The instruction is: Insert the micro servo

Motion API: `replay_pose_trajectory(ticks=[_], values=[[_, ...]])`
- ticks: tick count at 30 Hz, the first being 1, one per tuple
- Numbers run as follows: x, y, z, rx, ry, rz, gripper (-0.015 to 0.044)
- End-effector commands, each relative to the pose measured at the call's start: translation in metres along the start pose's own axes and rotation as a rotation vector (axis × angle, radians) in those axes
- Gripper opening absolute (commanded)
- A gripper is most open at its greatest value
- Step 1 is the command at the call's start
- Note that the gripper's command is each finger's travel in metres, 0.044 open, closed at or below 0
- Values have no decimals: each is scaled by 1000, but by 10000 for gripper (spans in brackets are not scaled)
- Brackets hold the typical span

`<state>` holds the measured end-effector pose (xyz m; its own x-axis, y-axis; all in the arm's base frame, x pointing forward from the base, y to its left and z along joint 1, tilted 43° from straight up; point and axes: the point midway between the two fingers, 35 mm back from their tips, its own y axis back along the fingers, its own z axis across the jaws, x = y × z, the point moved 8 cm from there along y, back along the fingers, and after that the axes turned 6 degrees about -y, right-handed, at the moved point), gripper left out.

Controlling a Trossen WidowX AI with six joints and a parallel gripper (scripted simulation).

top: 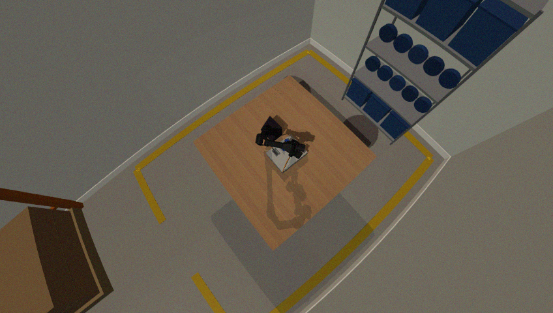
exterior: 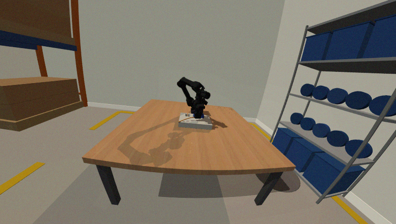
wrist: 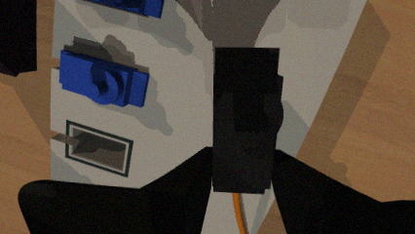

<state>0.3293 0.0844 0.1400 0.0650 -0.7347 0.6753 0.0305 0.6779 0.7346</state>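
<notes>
The loose micro servo [wrist: 245,122] is black, with a rounded bulge on its right side in the wrist view. My gripper [wrist: 241,156] [top: 297,150] [exterior: 198,115] is shut on it, one finger against each long side. Its orange cable [wrist: 238,210] [top: 286,163] [exterior: 185,119] trails from the near end. Whether the servo touches the deck [wrist: 187,102] [top: 278,160] [exterior: 194,126] cannot be told, nor clearly where its shaft points. The marked pocket [wrist: 97,167] lies left of the gripper in the wrist view, empty, its side notch [wrist: 60,138] on the left.
A blue servo [wrist: 80,75] with a round top sits beyond the pocket, and another blue servo [wrist: 153,7] shows at the top edge. The deck stands on the wooden table [top: 240,154] [exterior: 177,150]. A dark block [wrist: 17,36] is at upper left in the wrist view.
</notes>
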Motion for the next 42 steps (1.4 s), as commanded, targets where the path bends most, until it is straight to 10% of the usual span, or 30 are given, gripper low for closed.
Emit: replay_pose_trajectory(ticks=[1, 27, 42], values=[[-8, 1, 12, 3, 7, -4, 0], [73, 1, 38, 1, -9, 0, 0], [73, 1, 38, 1, -494, 0, 0]])
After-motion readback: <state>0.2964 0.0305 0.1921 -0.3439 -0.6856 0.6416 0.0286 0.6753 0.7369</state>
